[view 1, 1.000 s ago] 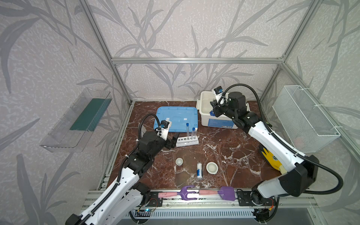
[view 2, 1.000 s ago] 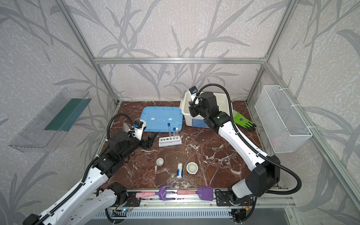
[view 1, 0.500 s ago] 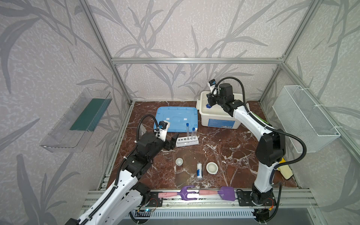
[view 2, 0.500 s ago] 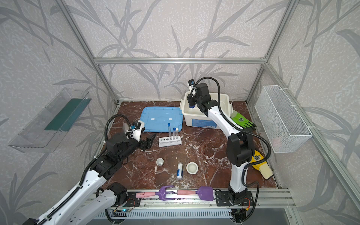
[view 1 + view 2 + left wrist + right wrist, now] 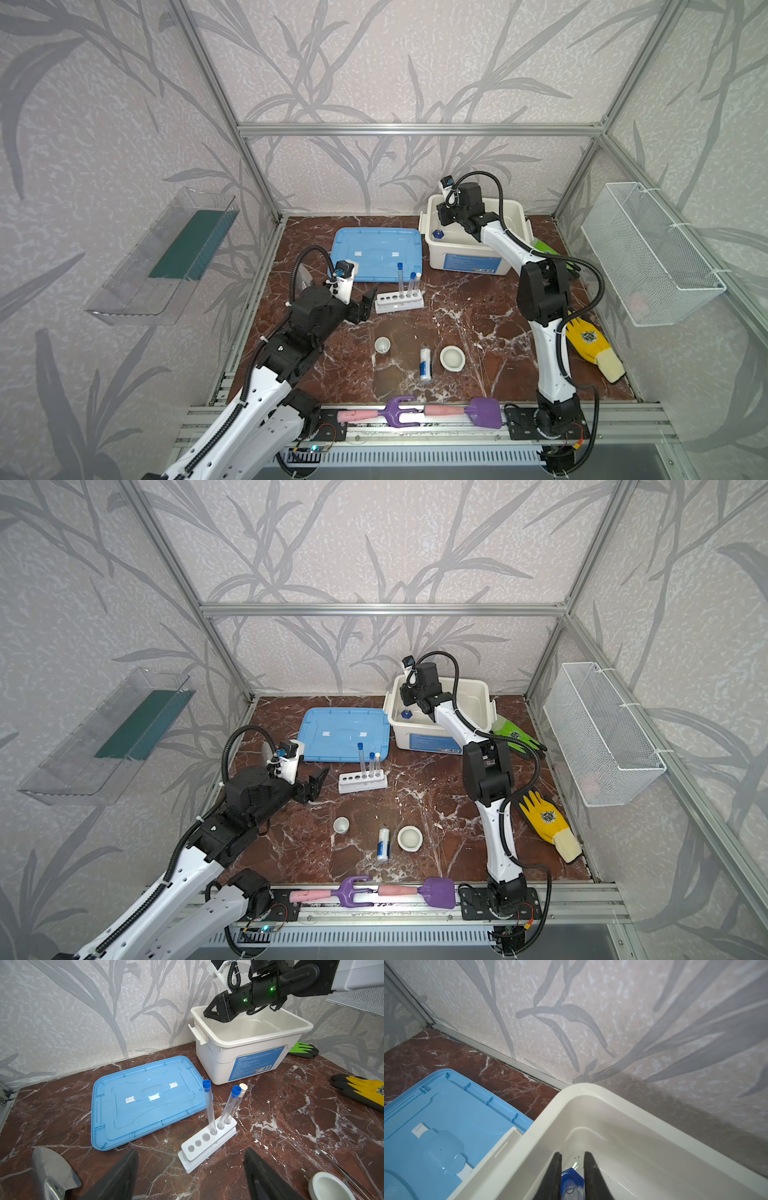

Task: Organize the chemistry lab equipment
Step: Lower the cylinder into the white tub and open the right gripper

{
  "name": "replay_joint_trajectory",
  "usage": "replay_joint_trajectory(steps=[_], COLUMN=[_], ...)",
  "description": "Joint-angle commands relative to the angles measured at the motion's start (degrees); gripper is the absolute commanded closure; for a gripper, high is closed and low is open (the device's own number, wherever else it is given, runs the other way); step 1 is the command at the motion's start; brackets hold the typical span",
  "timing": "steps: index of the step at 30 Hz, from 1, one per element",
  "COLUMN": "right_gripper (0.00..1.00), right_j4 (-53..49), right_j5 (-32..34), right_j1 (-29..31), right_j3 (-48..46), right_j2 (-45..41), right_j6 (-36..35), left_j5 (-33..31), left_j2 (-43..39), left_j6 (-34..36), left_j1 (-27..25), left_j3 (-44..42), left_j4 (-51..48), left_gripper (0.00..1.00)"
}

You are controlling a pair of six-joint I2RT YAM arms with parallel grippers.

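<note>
Right claw (image 5: pixel 572 1155) over white bin (image 5: pixel 591 1087); small blue piece (image 5: pixel 571 1175) inside.

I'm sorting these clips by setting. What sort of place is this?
Likely a staged robot test cell rather than a working lab: aluminium frame and leaf-patterned panels around a marble-look tabletop, left arm and right arm mounted at its front, test tube rack sharing the cell with a garden fork.
</note>
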Motion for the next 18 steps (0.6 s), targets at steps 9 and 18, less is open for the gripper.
replay_joint_trajectory(steps=[9,18], right_gripper=[0.79,0.71], right_j4=[1.7,-7.9], right_j5=[-1.9,-7.9], right_j1=[-1.2,-2.6], right_j3=[3.4,9.6], right_j2=[3.7,1.0], right_j6=[0.4,-0.7], left_j5=[-1.8,-1.8], left_j2=[1.5,2.0], left_j6=[1.4,2.3], left_j1=[-0.1,-0.2], left_j3=[4.2,5.0], left_j4=[-2.5,-2.2], left_gripper=[0.20,0.20])
